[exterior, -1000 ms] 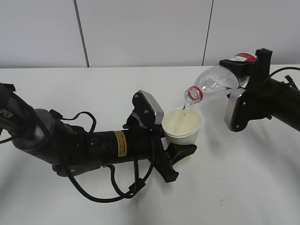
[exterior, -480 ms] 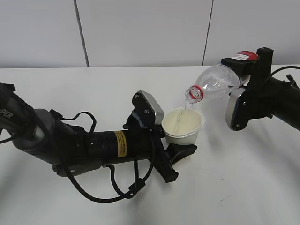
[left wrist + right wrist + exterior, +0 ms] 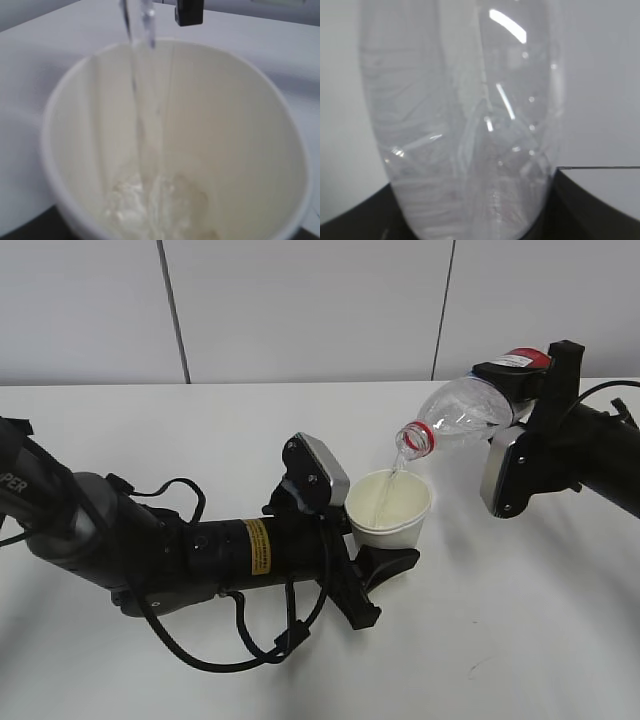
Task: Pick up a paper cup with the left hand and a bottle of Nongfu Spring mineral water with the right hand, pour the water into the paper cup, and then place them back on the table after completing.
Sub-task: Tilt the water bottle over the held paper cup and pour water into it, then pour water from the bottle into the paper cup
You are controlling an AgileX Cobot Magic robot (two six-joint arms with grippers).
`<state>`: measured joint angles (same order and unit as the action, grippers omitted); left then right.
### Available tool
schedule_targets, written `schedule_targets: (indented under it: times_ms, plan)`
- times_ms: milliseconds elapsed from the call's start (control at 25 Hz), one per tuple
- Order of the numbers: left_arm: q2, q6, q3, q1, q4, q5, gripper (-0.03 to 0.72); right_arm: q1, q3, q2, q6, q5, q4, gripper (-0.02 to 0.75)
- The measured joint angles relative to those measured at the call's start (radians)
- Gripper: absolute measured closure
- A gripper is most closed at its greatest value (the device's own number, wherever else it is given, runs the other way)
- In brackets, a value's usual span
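Note:
My left gripper (image 3: 385, 560) is shut on the white paper cup (image 3: 389, 508) and holds it upright just above the table (image 3: 300, 420). My right gripper (image 3: 520, 405) is shut on the clear water bottle (image 3: 462, 415), tilted with its red-ringed neck down to the left over the cup. A thin stream of water (image 3: 397, 470) falls from the neck into the cup. In the left wrist view the cup (image 3: 240, 125) fills the frame and water (image 3: 145, 125) splashes at its bottom. In the right wrist view the bottle (image 3: 465, 125) fills the frame.
A pale panelled wall (image 3: 300, 310) stands behind the table's far edge. Loose black cables (image 3: 240, 640) hang under the left arm near the tabletop.
The bottle has risen slightly at its neck while water keeps pouring into the cup. The left arm and cup have not moved.

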<state>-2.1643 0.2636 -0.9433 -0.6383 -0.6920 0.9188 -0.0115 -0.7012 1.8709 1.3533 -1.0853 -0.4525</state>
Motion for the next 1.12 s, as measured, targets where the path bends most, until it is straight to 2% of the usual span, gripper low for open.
schedule_targets:
  times_ms: [1120]
  plan:
    - [0.0,0.0,0.0,0.0,-0.003,-0.009,0.301,0.0,0.0,0.0,0.007,-0.003,0.005,0.353]
